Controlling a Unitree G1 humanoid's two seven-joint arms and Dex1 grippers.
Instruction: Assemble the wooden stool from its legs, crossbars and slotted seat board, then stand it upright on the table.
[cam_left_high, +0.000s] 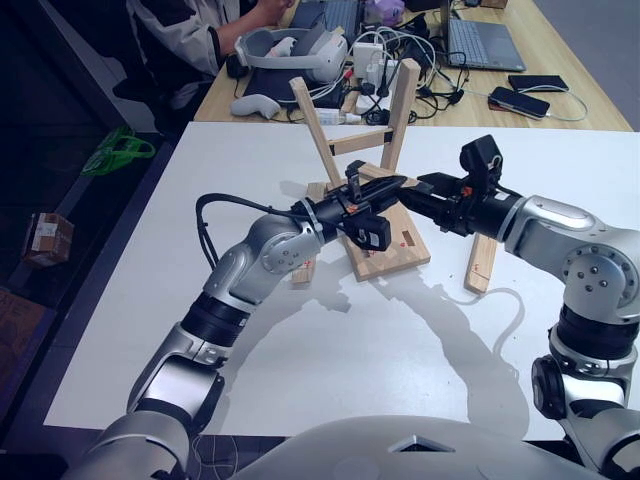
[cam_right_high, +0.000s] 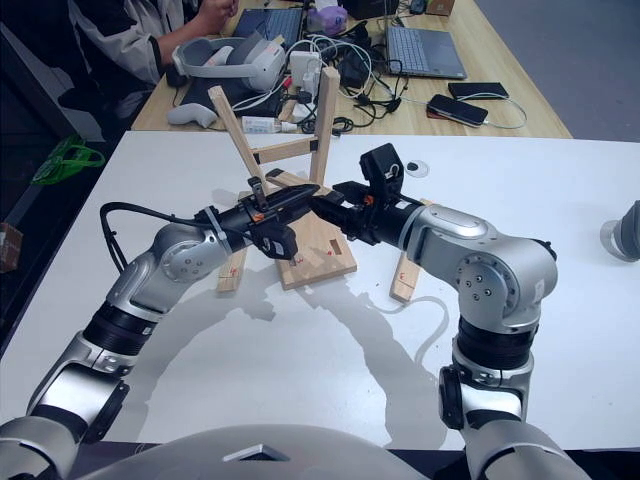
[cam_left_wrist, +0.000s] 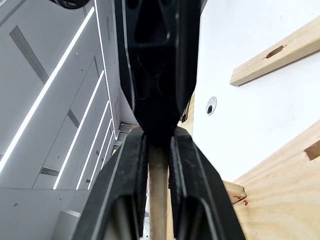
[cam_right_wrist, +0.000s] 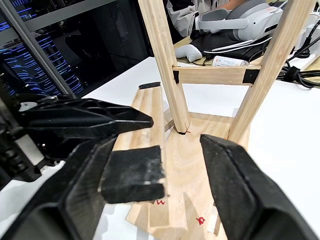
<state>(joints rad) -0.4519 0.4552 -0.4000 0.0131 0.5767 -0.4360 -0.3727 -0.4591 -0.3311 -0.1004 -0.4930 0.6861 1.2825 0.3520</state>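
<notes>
Slotted seat board (cam_left_high: 398, 250) lies flat on the tabletop (cam_left_high: 300, 380), toward the middle of its far edge. Two legs joined by a crossbar (cam_left_high: 358, 141) stand up from the board's far end. One loose leg (cam_left_high: 481, 262) lies just off the board's right side, another (cam_left_high: 303, 272) off its left, under the left arm. Left gripper (cam_left_high: 390, 187) is well above the board, fingers clamped on a wooden strip (cam_left_wrist: 159, 205), likely a crossbar. Right gripper (cam_right_wrist: 175, 160) meets it from the right, jaws spread wide, nothing held. Cannot tell whether one pad brushes the strip. Step looks like passing the strip between the grippers. Best done by holding the strip firmly in the left gripper first, then backing the right gripper away. Both should keep off the standing pair, which would probably tip easily.
</notes>
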